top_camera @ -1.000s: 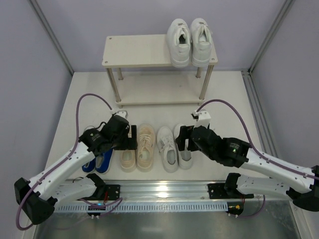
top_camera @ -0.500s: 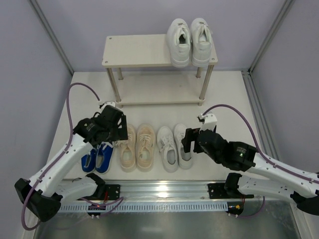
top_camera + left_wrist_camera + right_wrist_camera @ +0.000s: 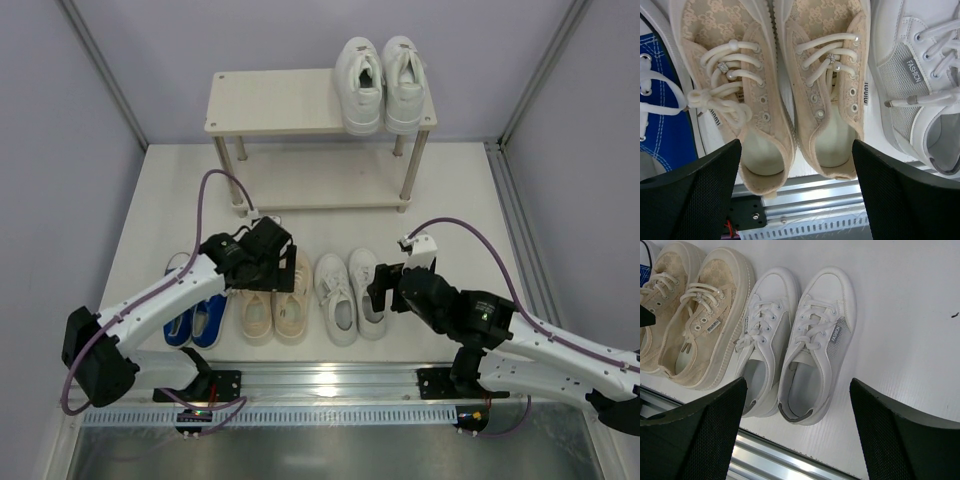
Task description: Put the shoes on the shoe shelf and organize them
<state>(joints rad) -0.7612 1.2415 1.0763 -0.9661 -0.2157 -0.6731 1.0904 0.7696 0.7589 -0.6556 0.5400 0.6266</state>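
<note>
Left gripper (image 3: 796, 147) is wide open over the beige pair (image 3: 830, 90), in front of the shoe shelf (image 3: 280, 100). Right gripper (image 3: 797, 385) is open too, above the small white pair (image 3: 815, 335).

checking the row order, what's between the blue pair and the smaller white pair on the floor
The beige pair lies between them, side by side; the top view shows it best.

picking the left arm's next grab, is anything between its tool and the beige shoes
Nothing visible. The left tool hangs open directly above the beige shoes, both heels showing bare between its fingers.
</note>
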